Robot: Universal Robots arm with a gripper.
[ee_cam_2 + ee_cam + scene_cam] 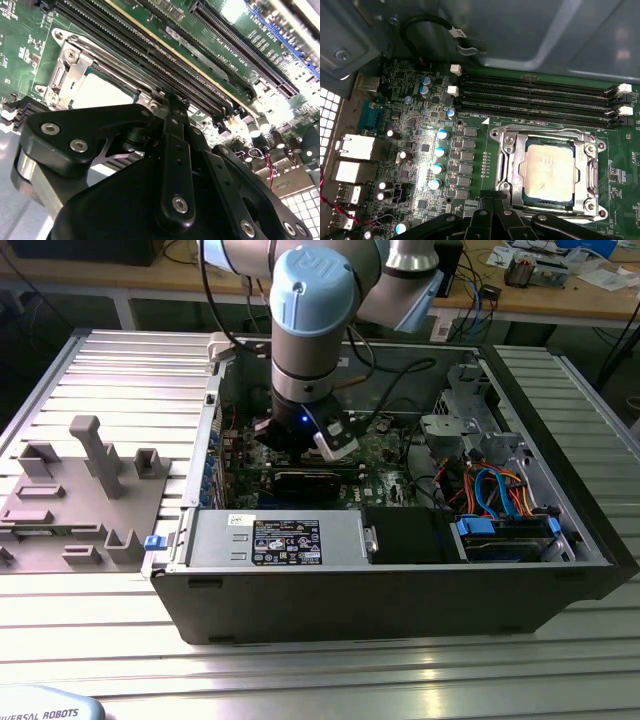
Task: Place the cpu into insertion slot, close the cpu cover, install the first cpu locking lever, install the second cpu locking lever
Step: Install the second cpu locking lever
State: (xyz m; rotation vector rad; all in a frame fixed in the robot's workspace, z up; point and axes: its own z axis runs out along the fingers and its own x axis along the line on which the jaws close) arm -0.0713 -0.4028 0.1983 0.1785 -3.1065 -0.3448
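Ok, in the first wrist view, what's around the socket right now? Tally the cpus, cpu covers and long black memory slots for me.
cpu: 1
cpu cover: 1
memory slots: 4
Total: 6

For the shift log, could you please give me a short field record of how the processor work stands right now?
cpu: seated in the insertion slot, metal top showing
cpu cover: lying down around the cpu
gripper: low over the green board, at the socket's edge
memory slots: four long black rows beside the socket
enclosure: open computer case on a slatted metal table
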